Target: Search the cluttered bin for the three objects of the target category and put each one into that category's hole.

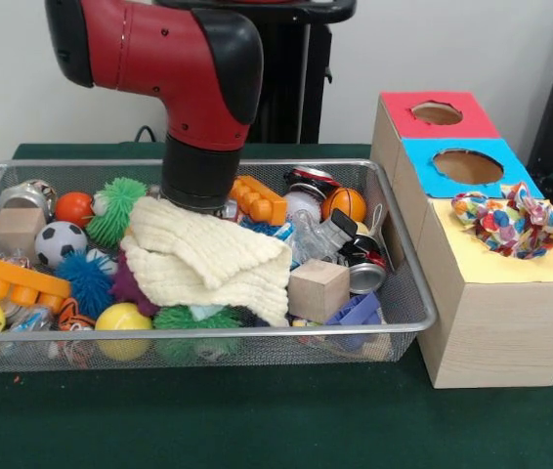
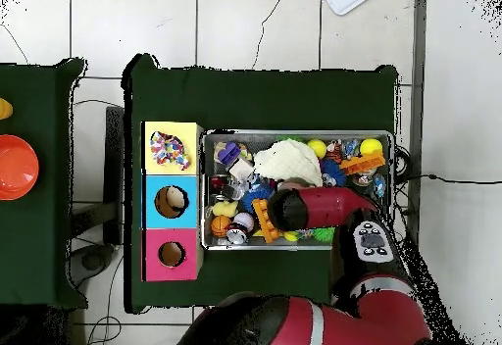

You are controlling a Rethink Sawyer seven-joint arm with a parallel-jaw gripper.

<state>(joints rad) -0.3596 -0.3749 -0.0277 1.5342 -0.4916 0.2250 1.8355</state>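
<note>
red arm [image 1: 174,59] reaches down into the bin [image 1: 408,293] on the green desk [image 1: 257,420], wrist sunk behind a cream cloth [image 1: 213,259], so i cannot tell how the hand stands or whether it holds anything. one dotted fabric piece [image 1: 511,223] already sits at the hole of the yellow box [image 1: 511,313] just beside the bin, and no other dotted fabric shows among the balls and blocks. judgement: it is still the search step, so lift or shift the cloth slowly to uncover what lies under it, keeping off the spiky balls [image 1: 115,210].

No text or label can be read.
</note>
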